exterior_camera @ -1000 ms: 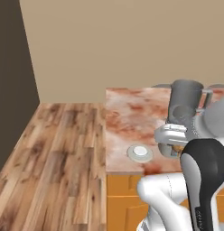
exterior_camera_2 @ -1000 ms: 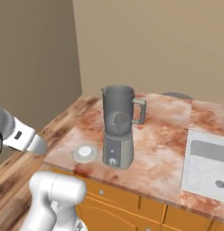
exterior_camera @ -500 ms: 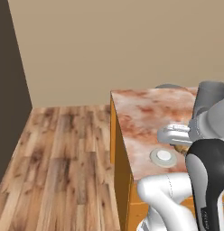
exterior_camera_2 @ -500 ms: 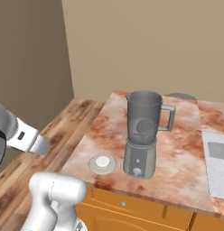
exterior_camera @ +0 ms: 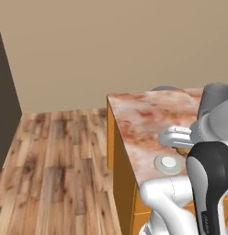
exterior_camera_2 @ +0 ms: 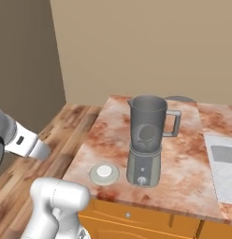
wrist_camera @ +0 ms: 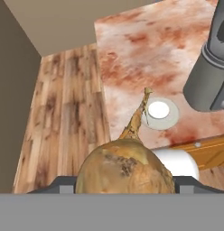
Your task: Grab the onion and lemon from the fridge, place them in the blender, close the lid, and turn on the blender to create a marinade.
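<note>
Fingers: in the hand view our gripper (wrist_camera: 125, 180) has its fingers pinching the onion (wrist_camera: 125, 169), which sits between them and fills the bottom of that view; we judge it firmly held.
Onion: tan-brown bulb, papery skin with darker flecks, thin stem tip pointing away from the hand toward the bench (exterior_camera_2: 183, 168). It hangs in the air off the bench's front left corner, above the wooden floor (exterior_camera: 60, 160) and the orange cabinet front.
Handling: we judge the onion light, firm and rigid, its dry skin a little slippery and apt to flake. The widest part of the bulb is the place to hold; the stem is too thin and brittle to carry it.
Lid: grey disc with white centre (exterior_camera_2: 104, 173), lying flat near the bench's front edge, just beside the blender base and apart from it.
Blender: grey blender (exterior_camera_2: 147, 140) standing upright back from the front edge, jar open at the top, side handle turned away from the lid. Something round shows faintly inside the jar; we cannot tell what.
Next: we judge the onion must be carried over the open jar and dropped in.
</note>
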Controlling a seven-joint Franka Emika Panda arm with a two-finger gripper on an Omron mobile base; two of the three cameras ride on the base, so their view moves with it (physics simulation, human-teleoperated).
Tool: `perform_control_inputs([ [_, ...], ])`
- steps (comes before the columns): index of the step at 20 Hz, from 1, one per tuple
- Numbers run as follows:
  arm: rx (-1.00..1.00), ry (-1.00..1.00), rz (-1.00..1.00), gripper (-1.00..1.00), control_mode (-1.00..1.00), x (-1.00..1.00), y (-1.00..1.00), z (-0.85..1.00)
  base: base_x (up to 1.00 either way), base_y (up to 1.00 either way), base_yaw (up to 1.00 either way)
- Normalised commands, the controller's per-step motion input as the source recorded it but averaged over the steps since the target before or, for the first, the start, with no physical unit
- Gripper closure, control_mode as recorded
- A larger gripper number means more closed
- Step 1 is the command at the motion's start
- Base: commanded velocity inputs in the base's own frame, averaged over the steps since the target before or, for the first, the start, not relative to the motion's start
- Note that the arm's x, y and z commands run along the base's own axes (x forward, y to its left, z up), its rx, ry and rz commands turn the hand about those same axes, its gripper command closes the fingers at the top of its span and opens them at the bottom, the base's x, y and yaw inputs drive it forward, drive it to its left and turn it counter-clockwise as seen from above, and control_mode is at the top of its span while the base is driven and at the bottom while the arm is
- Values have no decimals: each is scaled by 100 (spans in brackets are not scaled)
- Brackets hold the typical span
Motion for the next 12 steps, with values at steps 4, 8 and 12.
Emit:
perform_control_inputs([
  [4,0,0,0,100,100,0,0,0,22,0,-18],
  [8,0,0,0,100,100,0,0,0,0,0,-20],
  [12,0,0,0,100,100,0,0,0,0,0,-30],
])
